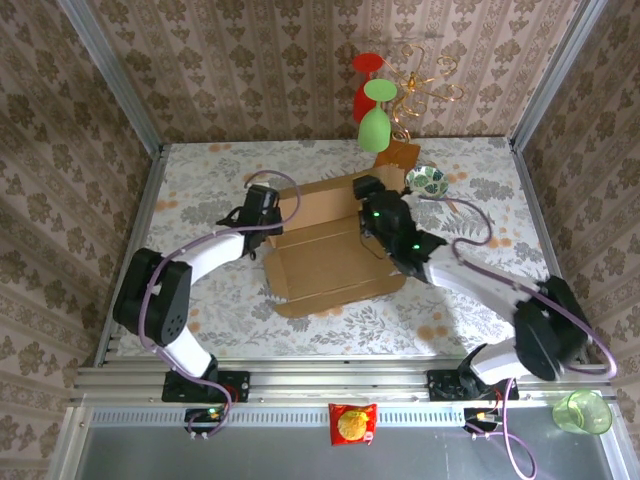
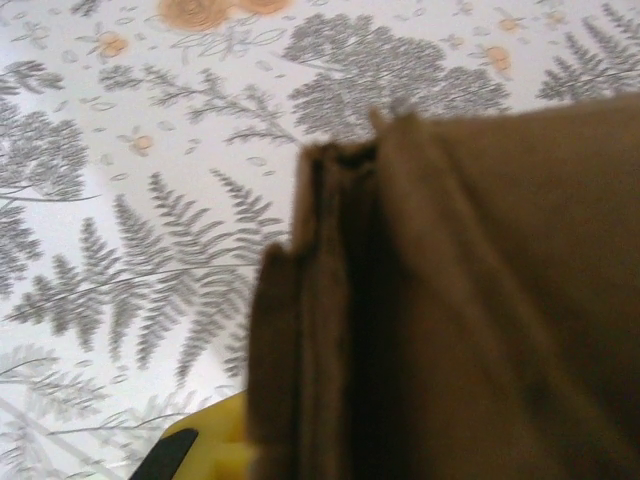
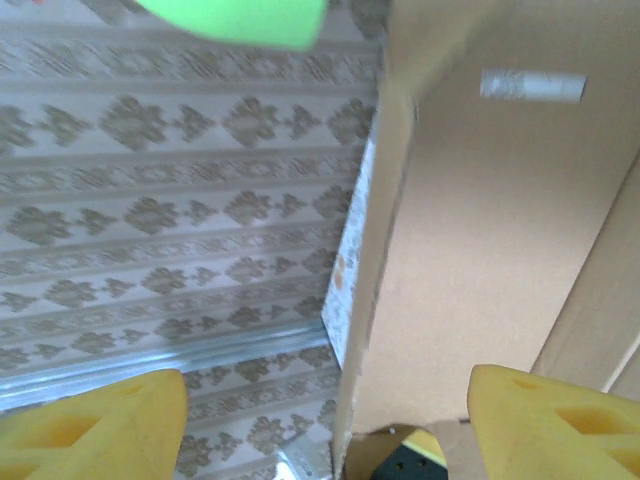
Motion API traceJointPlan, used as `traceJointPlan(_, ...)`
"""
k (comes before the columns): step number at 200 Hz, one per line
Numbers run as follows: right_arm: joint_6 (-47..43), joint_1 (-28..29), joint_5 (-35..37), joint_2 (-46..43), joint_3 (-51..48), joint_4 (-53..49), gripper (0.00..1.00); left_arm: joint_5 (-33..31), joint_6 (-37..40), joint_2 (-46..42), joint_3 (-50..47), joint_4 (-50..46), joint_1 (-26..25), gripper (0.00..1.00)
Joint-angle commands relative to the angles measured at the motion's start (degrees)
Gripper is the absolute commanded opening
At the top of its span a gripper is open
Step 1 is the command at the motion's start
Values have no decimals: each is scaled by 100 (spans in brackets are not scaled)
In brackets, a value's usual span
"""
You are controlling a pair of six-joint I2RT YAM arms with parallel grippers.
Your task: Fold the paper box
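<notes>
Floral tabletop (image 1: 470,290) carries the paper box (image 1: 325,265) at centre: rear and side walls stand, front flap lies flat, so folding seems half done. My left tool (image 1: 266,212) pinches its left wall; my right tool (image 3: 328,400) stands wide, holding nothing.

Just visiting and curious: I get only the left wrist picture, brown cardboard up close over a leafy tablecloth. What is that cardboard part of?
Observer: From above, it is the left side of the paper box, a brown wall standing up, pinched by the left tool.
Visitor: Is the other arm touching it too?
Observer: The right tool stands open, its yellow fingers wide apart on either side of a raised cardboard edge.
Visitor: Anything behind the box?
Observer: A wire rack hung with green and red glasses, and a small patterned bowl beside it.
</notes>
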Motion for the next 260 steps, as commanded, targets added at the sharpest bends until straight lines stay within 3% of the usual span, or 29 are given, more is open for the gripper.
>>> traceJointPlan(1, -798, -298, 24, -606, -160, -1206, 74, 457, 455, -283, 252, -800, 247, 0)
traceJointPlan(45, -2251, -1054, -916, -739, 430, -2119, 69, 1370, 1078, -440, 660, -1594, 618, 0)
traceJointPlan(83, -2940, -1137, -1558, 213, 1415, -2490, 65, 1646, 1181, -532, 770, -1907, 743, 0)
traceJointPlan(131, -3364, -1223, -1741, 1244, 1975, -2357, 65, 1771, 1041, -586, 801, -1891, 729, 0)
traceJointPlan(181, -2965, -1209, -2260, 1542, 2048, -2152, 63, 1786, 934, -543, 794, -1787, 715, 0)
traceJointPlan(260, -1558, -1228, -2572, 1348, 1211, -963, 46, 1817, 910, -448, 672, -1327, 681, 0)
